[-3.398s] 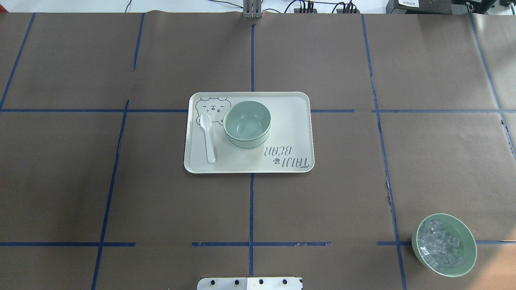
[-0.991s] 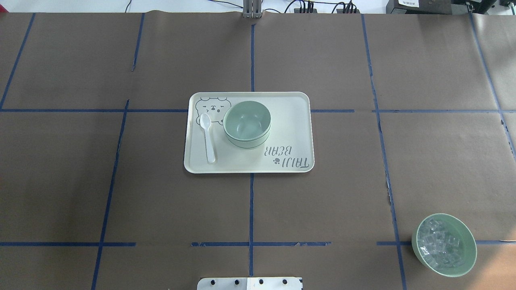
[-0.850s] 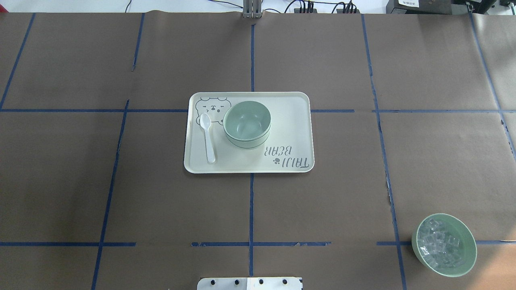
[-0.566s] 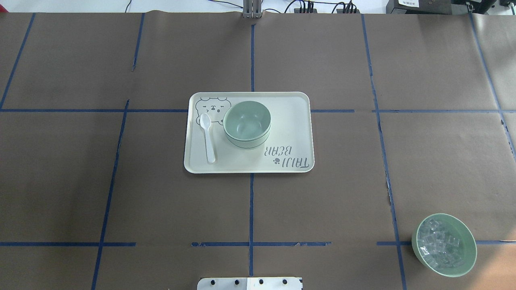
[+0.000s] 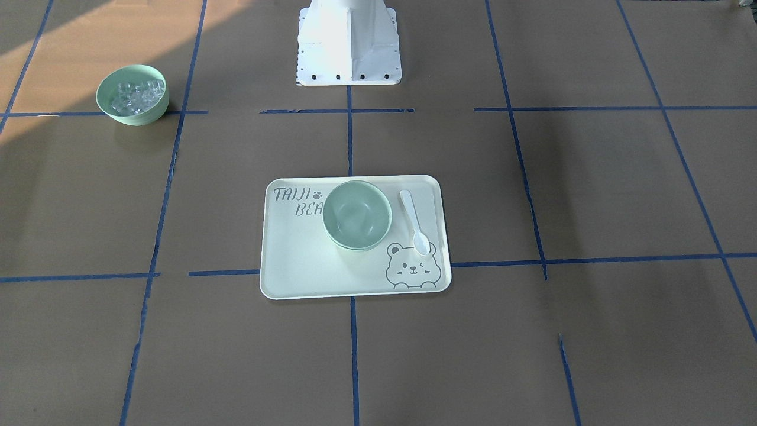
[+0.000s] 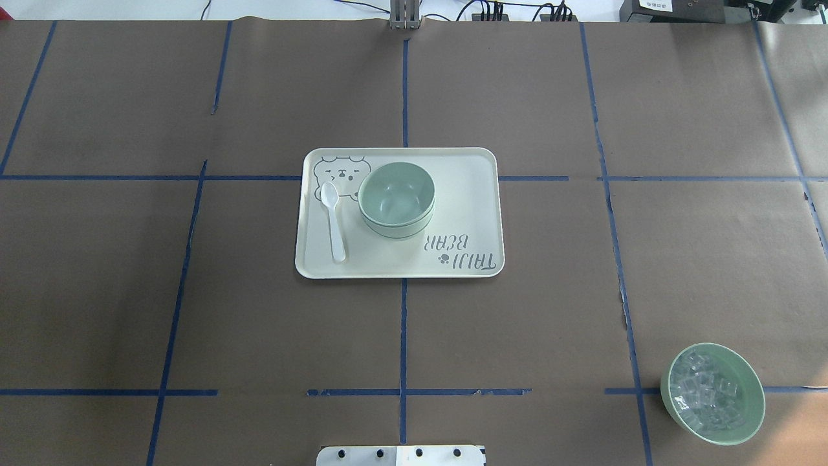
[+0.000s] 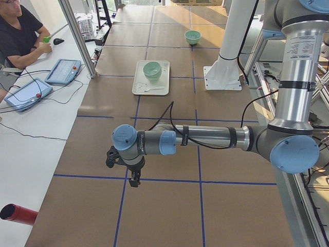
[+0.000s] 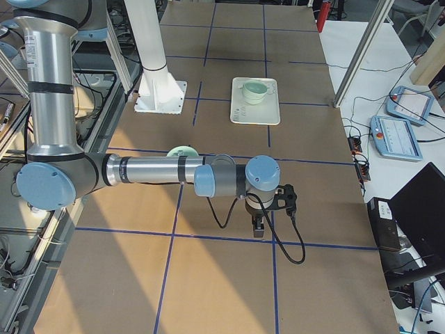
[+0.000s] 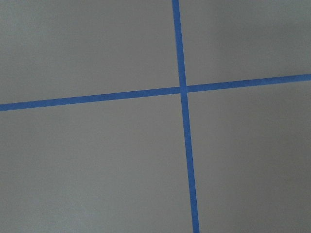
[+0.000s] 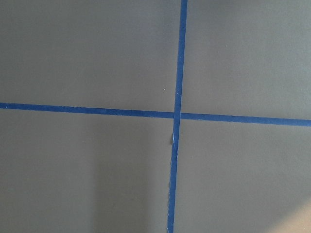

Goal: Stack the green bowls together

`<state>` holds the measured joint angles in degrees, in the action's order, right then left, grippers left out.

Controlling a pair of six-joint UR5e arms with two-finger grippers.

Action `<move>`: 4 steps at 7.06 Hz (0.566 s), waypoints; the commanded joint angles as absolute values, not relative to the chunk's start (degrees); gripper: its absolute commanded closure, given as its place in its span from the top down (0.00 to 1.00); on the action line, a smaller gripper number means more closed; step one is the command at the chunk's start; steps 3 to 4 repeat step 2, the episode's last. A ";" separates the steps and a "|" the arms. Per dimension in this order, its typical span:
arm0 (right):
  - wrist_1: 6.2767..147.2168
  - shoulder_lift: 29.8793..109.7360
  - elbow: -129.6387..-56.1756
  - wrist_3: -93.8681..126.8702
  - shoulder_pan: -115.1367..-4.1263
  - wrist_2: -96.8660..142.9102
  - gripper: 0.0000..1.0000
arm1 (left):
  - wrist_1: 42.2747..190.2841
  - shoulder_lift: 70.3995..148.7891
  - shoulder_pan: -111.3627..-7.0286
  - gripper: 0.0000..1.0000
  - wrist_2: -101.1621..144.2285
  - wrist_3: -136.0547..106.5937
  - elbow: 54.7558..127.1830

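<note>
The pale green bowls (image 6: 396, 197) sit nested in one stack on the cream bear tray (image 6: 466, 194), near its middle; their rims show one under another. The stack also shows in the front view (image 5: 356, 214) and both side views (image 7: 152, 69) (image 8: 254, 90). My left gripper (image 7: 133, 181) hangs over bare table far from the tray, seen only in the left side view. My right gripper (image 8: 257, 229) hangs likewise at the other end, seen only in the right side view. I cannot tell whether either is open or shut. Both wrist views show only brown paper and blue tape.
A white spoon (image 6: 334, 220) lies on the tray beside the stack. A green bowl with clear cubes (image 6: 713, 393) stands near the robot's right front corner. The robot's base (image 5: 348, 41) is at the table edge. An operator (image 7: 15, 36) sits at a side desk.
</note>
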<state>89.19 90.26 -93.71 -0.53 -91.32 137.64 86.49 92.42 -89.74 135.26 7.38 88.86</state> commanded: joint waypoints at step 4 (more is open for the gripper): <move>89.21 90.26 -93.78 -0.53 -91.32 137.64 1.00 | 86.66 92.37 -89.74 1.00 135.26 7.47 88.86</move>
